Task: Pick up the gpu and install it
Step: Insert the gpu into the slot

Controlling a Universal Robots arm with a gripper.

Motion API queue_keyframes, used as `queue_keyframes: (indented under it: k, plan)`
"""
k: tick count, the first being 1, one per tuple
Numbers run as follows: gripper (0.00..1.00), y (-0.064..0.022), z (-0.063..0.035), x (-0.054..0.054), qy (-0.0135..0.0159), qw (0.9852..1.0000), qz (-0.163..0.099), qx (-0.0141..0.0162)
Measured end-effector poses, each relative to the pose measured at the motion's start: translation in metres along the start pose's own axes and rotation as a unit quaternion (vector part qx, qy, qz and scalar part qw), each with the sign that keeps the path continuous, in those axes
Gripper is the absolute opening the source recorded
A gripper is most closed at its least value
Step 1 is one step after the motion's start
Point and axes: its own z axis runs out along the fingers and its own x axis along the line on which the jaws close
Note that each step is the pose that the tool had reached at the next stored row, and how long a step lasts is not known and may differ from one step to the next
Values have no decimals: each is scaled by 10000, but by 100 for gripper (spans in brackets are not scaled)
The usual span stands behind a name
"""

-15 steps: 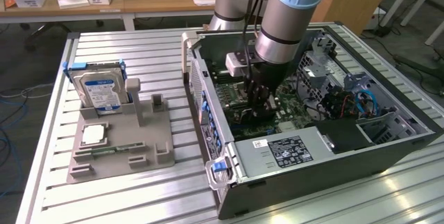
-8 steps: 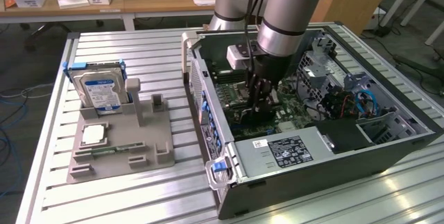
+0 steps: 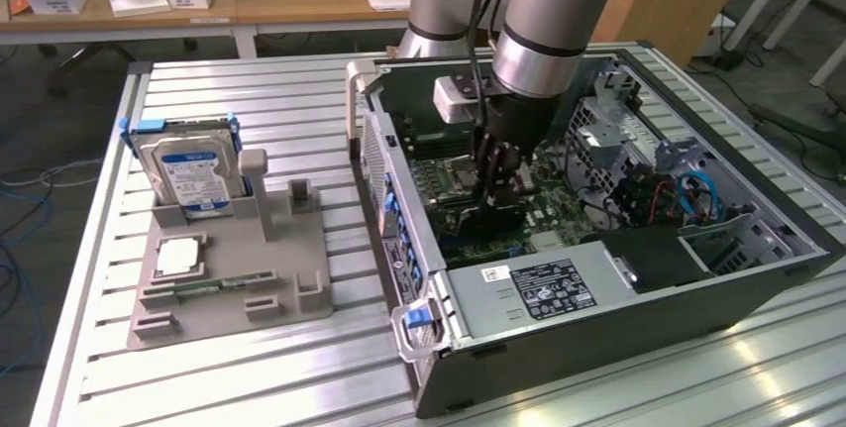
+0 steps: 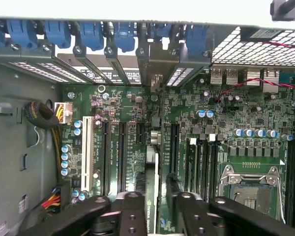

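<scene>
The arm reaches down into the open computer case [image 3: 740,278] lying on its side on the ribbed worktop [image 3: 264,358]; its gripper [image 4: 157,206] hangs low over the green motherboard [image 4: 236,113], the black fingers [image 4: 130,216] closing on the gpu [image 4: 152,191], which stands on edge between them, thin and green, with white lettering on its side; its lower edge sits over the row of long black slots [image 4: 122,157] and beside a white slot [image 4: 87,152]; whether it touches a slot I cannot tell, the fingers hide most of the card; around it are blue clips [image 4: 123,34] along the case's back wall, a bundle of red, yellow and black wires [image 4: 54,199], and the bare square processor socket [image 4: 248,189]; in the exterior view the arm's thick grey body covers the middle of the board; a labelled grey power box [image 3: 549,288] fills the near corner, blue cable [image 3: 698,194] loops towards that view's right; well apart, towards its left, a grey holder [image 3: 238,278] carries an upright hard drive [image 3: 189,174] with a blue label, and a narrow green memory stick [image 3: 212,286] lies flat.
</scene>
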Motion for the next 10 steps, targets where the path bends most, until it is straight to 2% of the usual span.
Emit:
queue_keyframes:
  k: [1, 2, 6, 10]
  plan:
    - [32, 0, -1, 0, 1, 10000, 0, 0]
    - [25, 0, -1, 0, 1, 10000, 0, -1]
    - [25, 1, -8, 1, 3, 10000, 0, -1]
    - [25, 5, -97, 0, 2, 10000, 0, -1]
